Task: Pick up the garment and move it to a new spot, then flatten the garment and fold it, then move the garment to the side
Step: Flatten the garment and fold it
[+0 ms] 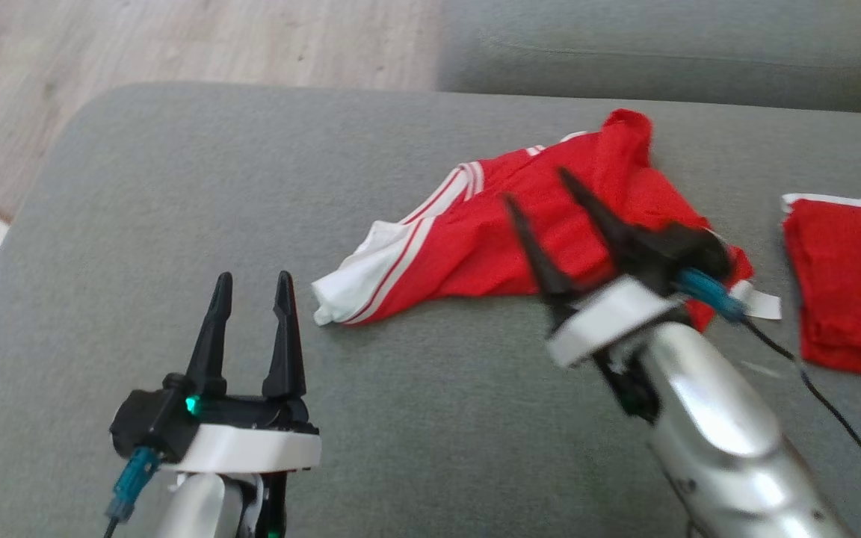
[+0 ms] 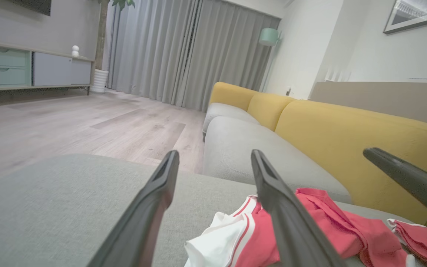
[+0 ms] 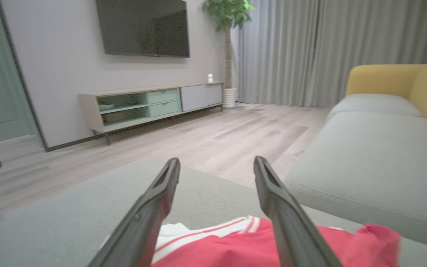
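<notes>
The garment [image 1: 475, 239], red with white stripes, lies crumpled on the grey cushion [image 1: 176, 224] at the centre of the head view. The right gripper [image 1: 537, 185] is over the garment's right half, jaws apart and holding nothing; contact with the cloth cannot be determined. The left gripper [image 1: 253, 280] is at the lower left of the frame, clear of the garment, jaws apart and empty. A second red cloth [image 1: 849, 284] lies at the right edge, apart from the garment.
</notes>
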Available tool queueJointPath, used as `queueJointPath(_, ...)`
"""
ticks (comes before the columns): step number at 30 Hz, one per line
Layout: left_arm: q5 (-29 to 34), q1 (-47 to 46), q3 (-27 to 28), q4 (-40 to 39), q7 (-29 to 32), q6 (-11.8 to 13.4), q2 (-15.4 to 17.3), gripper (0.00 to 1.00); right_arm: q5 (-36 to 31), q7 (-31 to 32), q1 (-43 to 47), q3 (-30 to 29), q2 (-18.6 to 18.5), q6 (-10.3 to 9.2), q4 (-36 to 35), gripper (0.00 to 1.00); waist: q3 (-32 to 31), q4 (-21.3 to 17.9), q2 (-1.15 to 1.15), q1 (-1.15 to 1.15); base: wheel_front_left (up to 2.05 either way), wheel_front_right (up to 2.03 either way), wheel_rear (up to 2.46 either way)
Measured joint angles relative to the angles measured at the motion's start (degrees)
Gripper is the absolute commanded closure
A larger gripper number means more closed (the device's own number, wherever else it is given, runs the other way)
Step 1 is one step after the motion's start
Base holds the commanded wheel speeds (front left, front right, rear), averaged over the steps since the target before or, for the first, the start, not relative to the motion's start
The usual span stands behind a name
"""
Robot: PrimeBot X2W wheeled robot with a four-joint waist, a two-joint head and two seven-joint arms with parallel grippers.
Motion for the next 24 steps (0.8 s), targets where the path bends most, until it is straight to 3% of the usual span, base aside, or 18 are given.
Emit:
queueJointPath(4,0.2,0.2,0.5,-0.8,0.0,0.0,0.0,0.00,-3.5,0.0,7.1,-10.6,0.0,0.00,-5.0,0.00,-0.7,-2.1,0.00,0.00,0.00,0.00,0.00)
queueJointPath(9,0.7,0.7,0.8,-1.1,-0.1,-0.2,0.0,0.00,-3.2,0.0,16.7,-18.9,0.3,0.00,-12.5,0.00,-0.8,-4.8,0.00,0.00,0.00,0.00,0.00)
queueJointPath(14,0.9,1.2,1.1,-1.1,-0.2,-0.7,0.0,0.00,-2.2,0.0,22.2,-21.0,0.6,0.00,-15.1,0.00,0.0,-7.1,0.00,0.00,0.00,0.00,0.00)
queueJointPath(24,0.9,-1.2,-0.2,-1.1,-0.2,-1.1,0.0,0.00,-6.0,1.0,16.6,-22.1,0.8,0.00,-15.3,0.00,3.7,-6.4,0.00,0.01,0.00,0.00,0.00)
